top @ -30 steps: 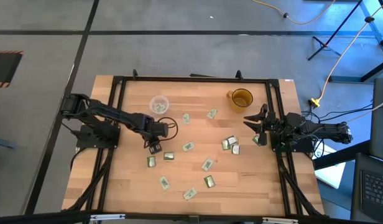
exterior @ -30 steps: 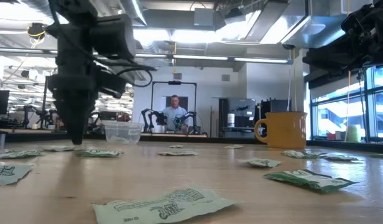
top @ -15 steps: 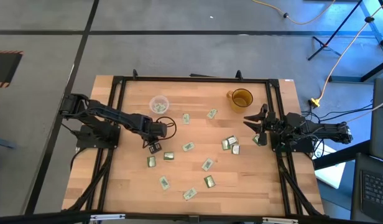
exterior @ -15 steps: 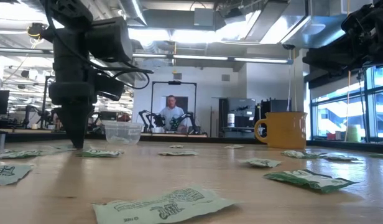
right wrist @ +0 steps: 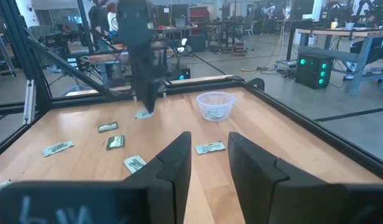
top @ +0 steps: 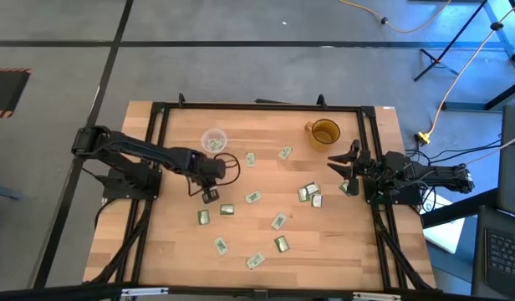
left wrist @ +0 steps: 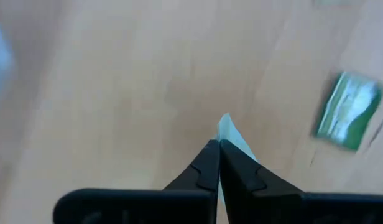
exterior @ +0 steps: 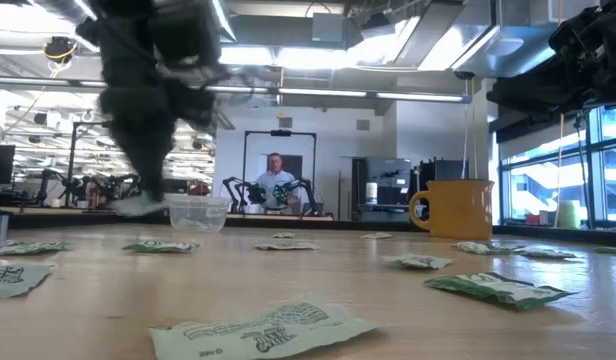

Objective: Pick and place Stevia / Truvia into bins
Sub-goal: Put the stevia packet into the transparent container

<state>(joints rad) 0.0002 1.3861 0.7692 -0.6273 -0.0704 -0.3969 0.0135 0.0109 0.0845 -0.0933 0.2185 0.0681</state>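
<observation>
At the left of the high view the left claw (top: 209,195) hangs over the wooden surface (top: 266,251), its jaws pinched together on a sachet (left wrist: 227,129) whose pale corner pokes out beyond the fingertips in the left wrist view. In the low view the sachet shows lifted clear of the surface. The clear cup (top: 213,140) stands above the claw in the frame and slightly right, near it, so the carry likely runs straight up the picture. The held sachet's long axis cannot be told. Loose sachets (top: 278,221) lie scattered through the middle of the surface. The amber mug (top: 323,132) sits upper right, well apart from the left claw and nearer the right arm. At the right edge the right claw (top: 344,164) waits with its fingers (right wrist: 173,165) partly spread, holding nothing.
</observation>
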